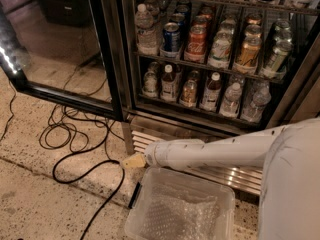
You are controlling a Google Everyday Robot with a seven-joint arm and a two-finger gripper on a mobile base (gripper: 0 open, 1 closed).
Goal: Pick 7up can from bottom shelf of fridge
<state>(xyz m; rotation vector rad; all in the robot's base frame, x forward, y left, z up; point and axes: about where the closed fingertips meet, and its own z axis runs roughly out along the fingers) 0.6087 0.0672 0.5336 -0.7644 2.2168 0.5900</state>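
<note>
The fridge (116,59) stands open, its glass door (55,44) swung to the left. Its bottom shelf (200,109) holds brown white-capped bottles (169,82), a gold can (189,92) and clear water bottles (231,99). A small silvery can (150,82) at the left end of that shelf looks like the 7up can; its label is not readable. My white arm (210,154) reaches left across the steel base grille. My gripper (131,161) is at its beige tip, low over the floor, below and left of the shelf, holding nothing I can see.
A clear plastic bin (145,216) lined with bubble wrap sits on the floor just under my arm. Black cables (75,134) loop over the speckled floor at left. The ribbed base grille (235,176) runs below the shelf. The rack above holds cans, among them blue (171,37) and red (197,40).
</note>
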